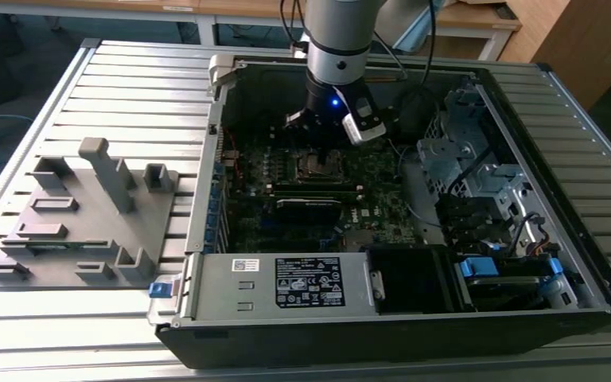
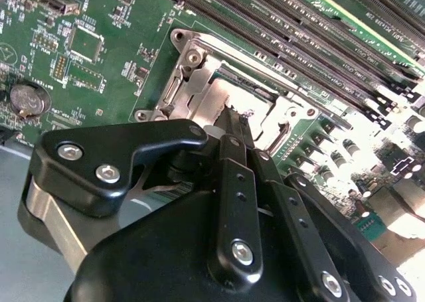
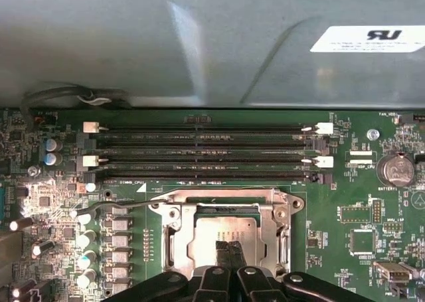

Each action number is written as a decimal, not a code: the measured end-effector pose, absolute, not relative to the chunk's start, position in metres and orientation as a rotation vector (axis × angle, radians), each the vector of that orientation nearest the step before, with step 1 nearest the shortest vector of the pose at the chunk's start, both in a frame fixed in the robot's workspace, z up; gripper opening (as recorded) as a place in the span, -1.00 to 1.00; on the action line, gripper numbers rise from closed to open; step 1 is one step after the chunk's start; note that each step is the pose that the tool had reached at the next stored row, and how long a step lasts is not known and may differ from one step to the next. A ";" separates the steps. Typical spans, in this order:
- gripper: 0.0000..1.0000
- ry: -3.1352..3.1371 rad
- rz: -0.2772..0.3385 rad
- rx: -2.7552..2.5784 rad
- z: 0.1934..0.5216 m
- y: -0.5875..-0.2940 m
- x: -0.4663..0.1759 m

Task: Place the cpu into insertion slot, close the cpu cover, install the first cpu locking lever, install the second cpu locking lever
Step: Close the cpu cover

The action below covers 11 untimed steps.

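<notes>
Slatted bench [image 1: 125, 79] carries an open computer case [image 1: 391, 338]. Silver cpu cover [image 3: 273, 216] frames the dull grey cpu [image 3: 209, 239] in the insertion slot [image 3: 219, 211], toward the case's ten o'clock in the exterior view. Arm [image 1: 337, 32] stands vertical, gripper [image 3: 229, 247] closed over the cpu.

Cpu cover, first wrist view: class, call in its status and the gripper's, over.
Gripper shut, tips over the cpu. Cpu cover lying flat, framing the cpu. Nothing seen in the way.
</notes>
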<state>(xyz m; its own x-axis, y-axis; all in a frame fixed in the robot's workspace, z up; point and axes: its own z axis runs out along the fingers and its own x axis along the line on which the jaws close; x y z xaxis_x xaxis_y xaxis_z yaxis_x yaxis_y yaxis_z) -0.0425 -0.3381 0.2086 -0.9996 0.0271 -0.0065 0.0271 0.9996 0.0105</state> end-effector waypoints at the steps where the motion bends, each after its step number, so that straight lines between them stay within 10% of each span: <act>1: -0.80 3.135 0.016 0.048 0.209 -0.338 -0.043; 11: -0.80 3.134 0.019 0.064 0.209 -0.338 -0.044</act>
<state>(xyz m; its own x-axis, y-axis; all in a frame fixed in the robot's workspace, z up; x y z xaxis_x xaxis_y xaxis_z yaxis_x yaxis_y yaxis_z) -0.0441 -0.3382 0.2091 -0.9992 0.0406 -0.0065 0.0405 0.9991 0.0119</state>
